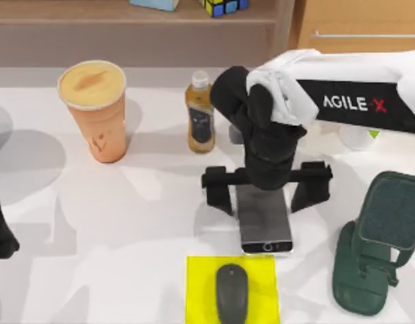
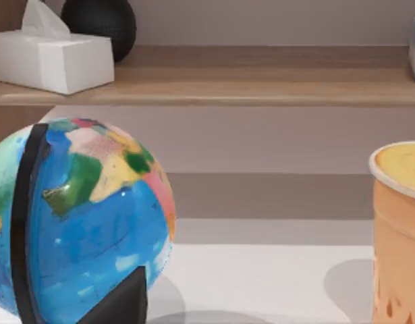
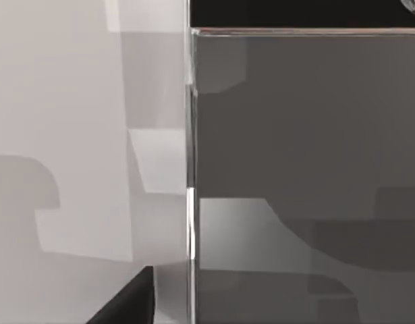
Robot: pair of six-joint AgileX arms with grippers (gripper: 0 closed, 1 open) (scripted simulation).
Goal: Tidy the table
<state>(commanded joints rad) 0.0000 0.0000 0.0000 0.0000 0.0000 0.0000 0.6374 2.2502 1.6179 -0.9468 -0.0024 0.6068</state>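
Several items remain on the desk; the right gripper, jaws apart, straddles the phone, not yet gripped; left arm parked.

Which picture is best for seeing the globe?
The left wrist view: the globe sits big and close, blue with colourful lands and a black band. The top view and right wrist view give no look at it.

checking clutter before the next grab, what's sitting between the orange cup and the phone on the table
In the top view, a small amber bottle with a white cap stands on the table between the orange cup and the phone, nearer the cup's row.
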